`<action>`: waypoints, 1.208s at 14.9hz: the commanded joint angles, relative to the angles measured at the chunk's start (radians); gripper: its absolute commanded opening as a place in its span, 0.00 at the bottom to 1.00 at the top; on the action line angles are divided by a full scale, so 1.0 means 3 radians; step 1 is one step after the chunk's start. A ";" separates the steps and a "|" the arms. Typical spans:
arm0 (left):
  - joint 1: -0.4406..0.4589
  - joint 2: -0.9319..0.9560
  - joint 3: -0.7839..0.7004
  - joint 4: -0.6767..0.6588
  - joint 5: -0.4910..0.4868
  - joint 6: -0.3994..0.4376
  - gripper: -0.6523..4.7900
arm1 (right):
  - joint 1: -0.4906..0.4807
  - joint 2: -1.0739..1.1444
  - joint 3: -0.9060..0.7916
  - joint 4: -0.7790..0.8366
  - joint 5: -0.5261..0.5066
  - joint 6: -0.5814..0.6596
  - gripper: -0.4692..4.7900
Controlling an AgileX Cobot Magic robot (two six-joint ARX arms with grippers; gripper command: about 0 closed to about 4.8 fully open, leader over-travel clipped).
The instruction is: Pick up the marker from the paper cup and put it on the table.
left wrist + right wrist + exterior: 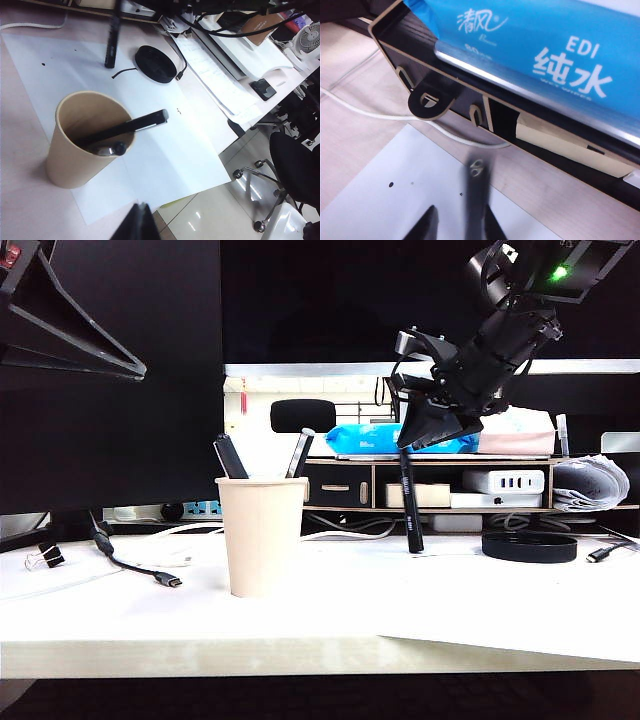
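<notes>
Marker (409, 502) out of paper cup (261, 536), near-vertical, loose in right gripper (412, 445), tip at or just above table (320, 612) beside round black disc (529, 546). Right jaws part open around upper end, grip apparently loosened. Light, rigid, smooth barrel: liable to slip or topple and roll. Left gripper (134, 226) near the cup; shut on nothing

blk marker (410, 505), beige paper cup (261, 535), wht table (330, 620)

marker (409, 502): slim, black, near upright, tip on table (330, 625), at 3 o'clock from cup
paper cup (262, 536): beige, upright
</notes>
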 commanded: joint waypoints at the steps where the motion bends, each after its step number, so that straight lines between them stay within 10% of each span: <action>1: 0.0001 -0.0011 0.0022 0.0039 0.0020 0.0005 0.11 | 0.0003 -0.0015 0.0011 0.0085 0.0004 0.0004 0.32; 16: 0.0001 -0.0011 0.0022 0.0042 0.0010 0.0017 0.11 | 0.0003 -0.0029 0.0011 0.0011 -0.0022 0.0066 0.31; 18: 0.0001 -0.0011 0.0022 0.0043 0.0005 0.0028 0.11 | 0.0003 -0.0078 0.0011 -0.0177 -0.0022 0.0065 0.09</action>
